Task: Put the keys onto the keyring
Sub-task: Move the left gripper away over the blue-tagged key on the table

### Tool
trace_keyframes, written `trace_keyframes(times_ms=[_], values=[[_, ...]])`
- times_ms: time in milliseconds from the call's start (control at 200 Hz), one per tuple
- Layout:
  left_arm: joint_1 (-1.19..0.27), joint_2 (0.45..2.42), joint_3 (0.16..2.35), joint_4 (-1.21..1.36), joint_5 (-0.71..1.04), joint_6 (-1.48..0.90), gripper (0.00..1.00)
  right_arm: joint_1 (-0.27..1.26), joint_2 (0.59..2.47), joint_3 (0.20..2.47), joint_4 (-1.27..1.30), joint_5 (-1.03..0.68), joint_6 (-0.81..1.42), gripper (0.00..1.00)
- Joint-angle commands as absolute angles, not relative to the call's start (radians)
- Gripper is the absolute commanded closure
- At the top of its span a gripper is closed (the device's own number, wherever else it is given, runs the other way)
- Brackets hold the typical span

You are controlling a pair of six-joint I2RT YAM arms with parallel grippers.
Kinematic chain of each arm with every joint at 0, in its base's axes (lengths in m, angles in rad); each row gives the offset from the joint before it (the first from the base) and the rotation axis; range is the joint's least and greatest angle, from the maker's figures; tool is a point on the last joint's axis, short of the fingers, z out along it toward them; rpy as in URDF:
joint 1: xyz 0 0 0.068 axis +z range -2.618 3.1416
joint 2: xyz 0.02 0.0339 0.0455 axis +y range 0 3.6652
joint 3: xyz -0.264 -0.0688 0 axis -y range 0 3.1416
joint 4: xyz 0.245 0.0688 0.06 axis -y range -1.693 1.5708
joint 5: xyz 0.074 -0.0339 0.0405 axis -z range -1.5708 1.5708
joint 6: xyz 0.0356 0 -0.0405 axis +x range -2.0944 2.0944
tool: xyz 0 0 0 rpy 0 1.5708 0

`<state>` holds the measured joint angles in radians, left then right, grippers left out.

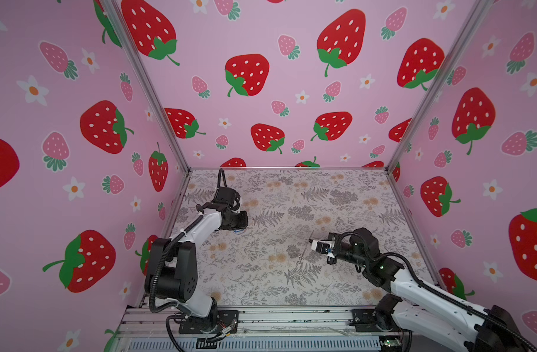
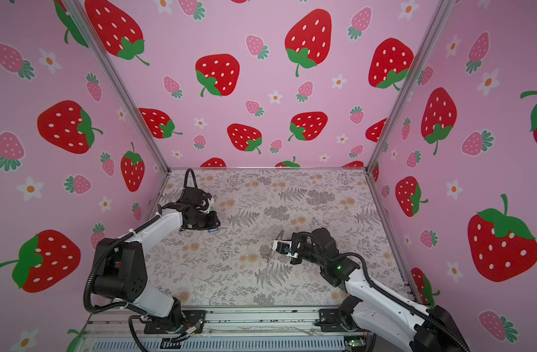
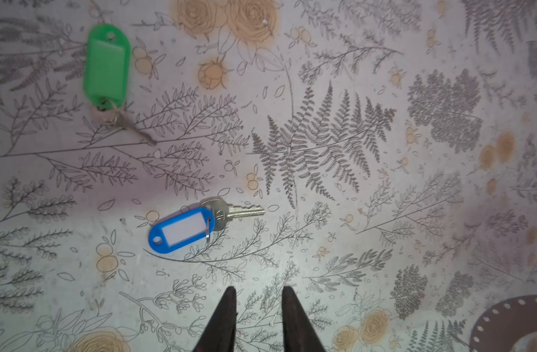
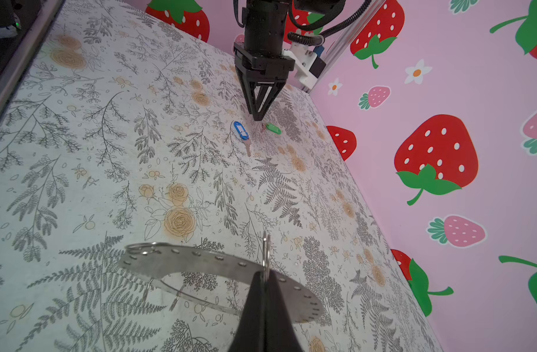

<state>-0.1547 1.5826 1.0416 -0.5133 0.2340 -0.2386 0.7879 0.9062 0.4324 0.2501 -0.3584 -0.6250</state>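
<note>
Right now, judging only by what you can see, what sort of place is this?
Most likely a robot practice booth. A left arm and a right arm are mounted on a metal rail, strawberry-print walls box in one floral table, and tagged keys lie on it.

We find no legible text, number or brand in any view.
Blue tag (image 3: 182, 228), lower centre of left wrist view: white label window, blank.
Key head (image 3: 220, 213), touching its right end: small stamped mark, we cannot read it.
Green tag (image 3: 106, 62), upper left of same view: window blank.
Keyring (image 4: 200, 262), lower centre of right wrist view: row of punched holes, few short dark slits at right end, no characters we can make out.
Both top views: tags too small to read.
</note>
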Motion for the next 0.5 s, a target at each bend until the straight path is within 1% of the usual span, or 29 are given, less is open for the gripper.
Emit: trace_keyframes(times_ms=[0, 60, 105, 285, 495], values=[[-0.168, 1.573, 0.985, -0.452, 0.158, -0.334, 0.73, 0.792, 0.939, 0.432, 0.301, -0.4, -0.624, 1.0], [-0.18, 1.585, 0.97, -0.423, 0.144, -0.344, 0.75, 0.793, 0.946, 0.433, 0.296, -0.403, -0.625, 1.0], [-0.191, 1.597, 0.967, -0.414, 0.094, -0.342, 0.76, 0.793, 0.947, 0.435, 0.295, -0.405, -0.623, 1.0], [-0.201, 1.608, 0.95, -0.369, 0.036, -0.347, 0.79, 0.792, 0.935, 0.424, 0.293, -0.398, -0.618, 1.0], [-0.2, 1.629, 0.946, -0.345, 0.026, -0.338, 0.83, 0.793, 0.939, 0.424, 0.295, -0.396, -0.612, 1.0]])
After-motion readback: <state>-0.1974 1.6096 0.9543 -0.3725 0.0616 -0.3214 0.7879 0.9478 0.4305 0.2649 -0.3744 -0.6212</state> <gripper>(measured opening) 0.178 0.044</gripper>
